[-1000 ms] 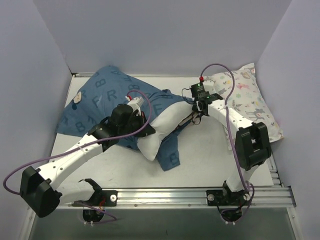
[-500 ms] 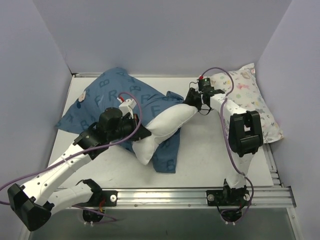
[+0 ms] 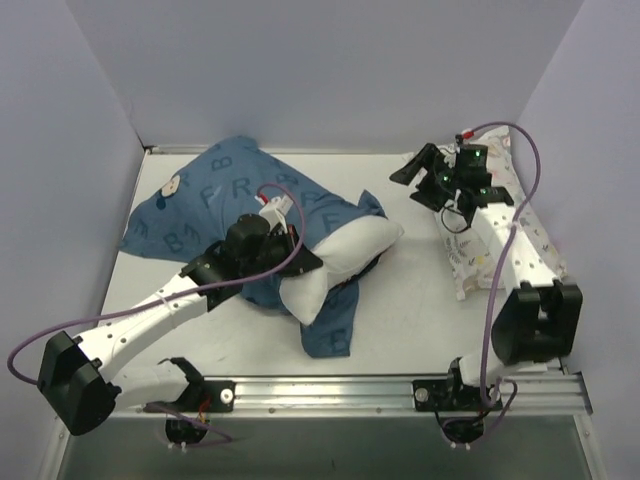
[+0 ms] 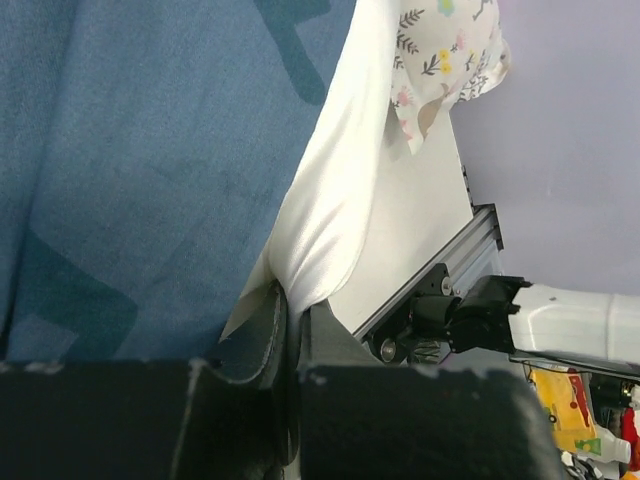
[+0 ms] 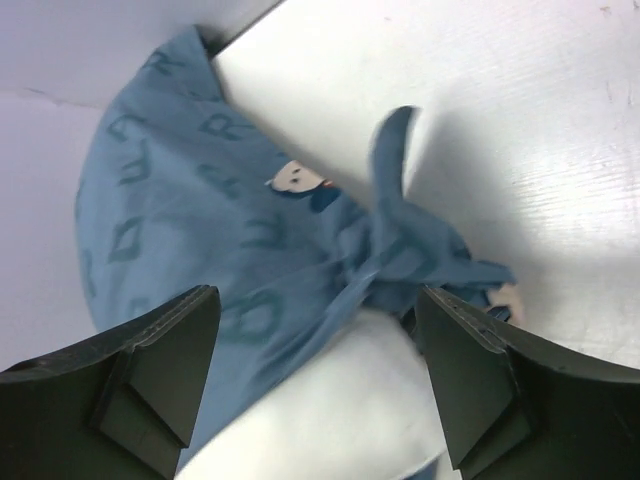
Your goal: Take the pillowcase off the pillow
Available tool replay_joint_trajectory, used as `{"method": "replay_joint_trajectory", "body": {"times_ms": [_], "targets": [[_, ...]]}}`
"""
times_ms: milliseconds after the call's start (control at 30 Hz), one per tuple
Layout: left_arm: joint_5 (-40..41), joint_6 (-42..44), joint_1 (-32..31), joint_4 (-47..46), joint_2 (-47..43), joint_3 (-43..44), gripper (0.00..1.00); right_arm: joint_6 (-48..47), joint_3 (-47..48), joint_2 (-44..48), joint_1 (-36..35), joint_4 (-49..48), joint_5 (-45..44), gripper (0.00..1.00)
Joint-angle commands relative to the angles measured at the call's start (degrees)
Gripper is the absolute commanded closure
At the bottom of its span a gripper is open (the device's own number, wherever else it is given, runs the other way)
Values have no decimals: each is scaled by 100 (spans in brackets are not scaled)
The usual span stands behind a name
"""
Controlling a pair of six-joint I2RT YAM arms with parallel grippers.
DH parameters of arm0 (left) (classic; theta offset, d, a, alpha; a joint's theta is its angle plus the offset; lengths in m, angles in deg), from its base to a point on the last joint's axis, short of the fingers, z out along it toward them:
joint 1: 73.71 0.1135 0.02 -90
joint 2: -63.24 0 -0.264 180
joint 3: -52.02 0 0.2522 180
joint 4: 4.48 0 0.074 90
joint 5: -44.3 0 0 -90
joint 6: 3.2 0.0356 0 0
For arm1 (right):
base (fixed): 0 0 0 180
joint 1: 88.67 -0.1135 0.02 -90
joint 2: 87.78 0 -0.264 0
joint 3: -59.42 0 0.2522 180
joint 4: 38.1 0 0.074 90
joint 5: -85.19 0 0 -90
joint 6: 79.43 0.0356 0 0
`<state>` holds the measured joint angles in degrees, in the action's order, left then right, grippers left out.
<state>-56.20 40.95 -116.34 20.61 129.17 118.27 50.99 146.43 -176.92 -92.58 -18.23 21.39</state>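
1. As I judge it, the step in hand is drawing the pillow (image 3: 350,250) out of the pillowcase (image 3: 215,195). The white body lies partly bare in the middle of the table. The case is bunched toward the far left corner, with a blue flap under the pillow's end toward the near edge.
2. My left gripper (image 3: 300,262) is clamped on a pinch of white pillow fabric. My wrist view shows the fold squeezed between my closed fingers (image 4: 265,332), blue cloth just beside it.
3. My right gripper (image 3: 418,170) hangs spread wide and holds nothing. It is above the table toward the far right corner, near the floral pillow (image 3: 535,240) along the right edge.
4. My left arm reaches high above the table from the near left corner to the middle. My right arm is raised, its wrist turned left toward the case's mouth.
5. Next, my right fingers should probably come down onto blue cloth alone at that mouth, then pull against my left hold.
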Motion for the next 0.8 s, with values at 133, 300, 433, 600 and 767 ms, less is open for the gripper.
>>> {"method": "replay_joint_trajectory", "body": {"times_ms": [133,300,433,600,767], "targets": [[356,-364,-456,-1353,1077,787,100,45,-1470,1934,-987,119,-780,14],[163,-390,-658,-1494,2045,1702,99,343,-3007,3341,-1472,-548,-1029,10],[101,-399,-703,-1476,2486,2168,70,177,-3256,3605,-2035,-497,-1476,9],[338,-136,-615,-1142,2372,2652,31,10,-3493,3615,-2474,-847,-1749,6],[584,75,-369,-406,2153,2872,27,-158,-3300,3246,-2738,-376,-2249,4]]}}
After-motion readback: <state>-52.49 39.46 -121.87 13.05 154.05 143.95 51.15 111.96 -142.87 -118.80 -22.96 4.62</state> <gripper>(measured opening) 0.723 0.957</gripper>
